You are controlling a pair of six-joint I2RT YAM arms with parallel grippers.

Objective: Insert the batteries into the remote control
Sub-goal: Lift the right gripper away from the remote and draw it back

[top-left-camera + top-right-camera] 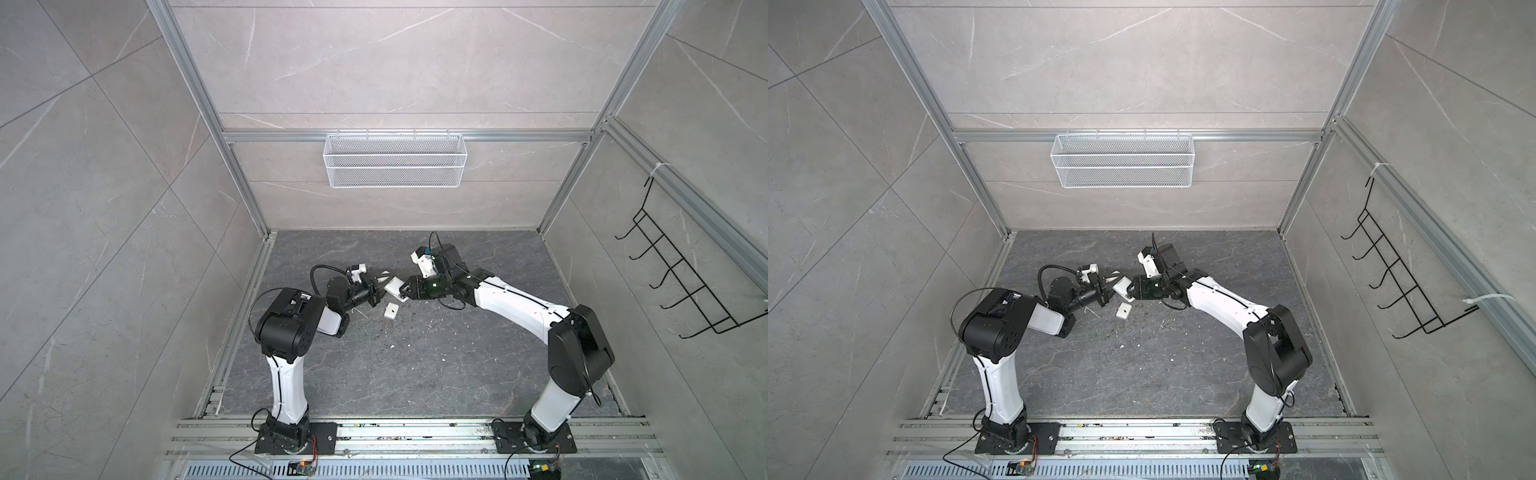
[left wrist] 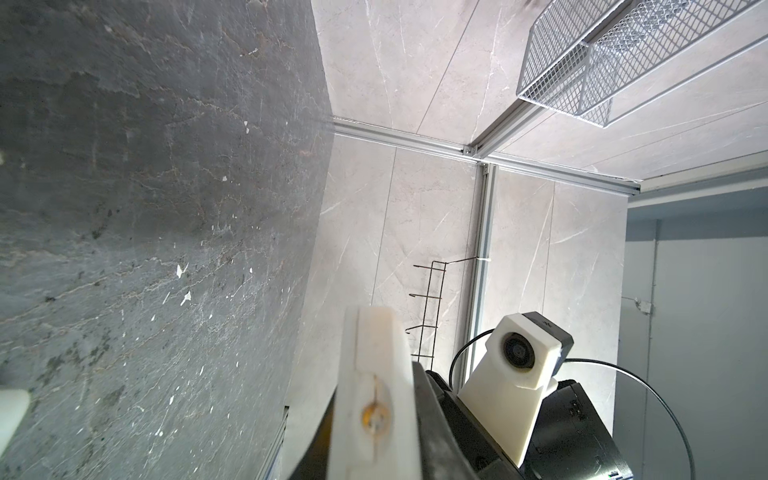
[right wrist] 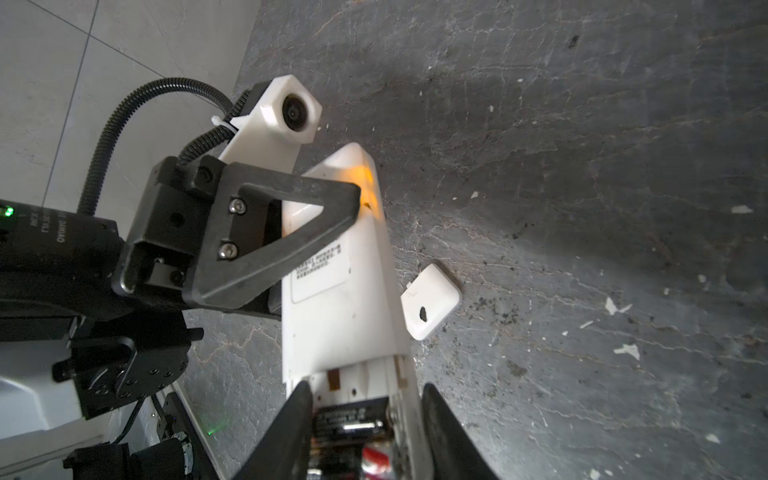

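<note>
A dark, veined stone tabletop [image 1: 415, 374] fills the lower half of both top views. At its centre, one white rectangular remote control [image 1: 392, 287] sits between two black claws. The left claw [image 1: 378, 292] clamps its left end. The right claw [image 3: 365, 387] straddles the open compartment, grip unclear. One rounded white cover plate [image 3: 432, 301] lies beside it. Two dark cylindrical batteries sit in the compartment.

We find the remote control [image 1: 393, 286] between the left gripper [image 1: 380, 291] at its nine o'clock and the right gripper [image 1: 404, 289] at three; the cover plate [image 1: 391, 310] lies near, at six.
</note>
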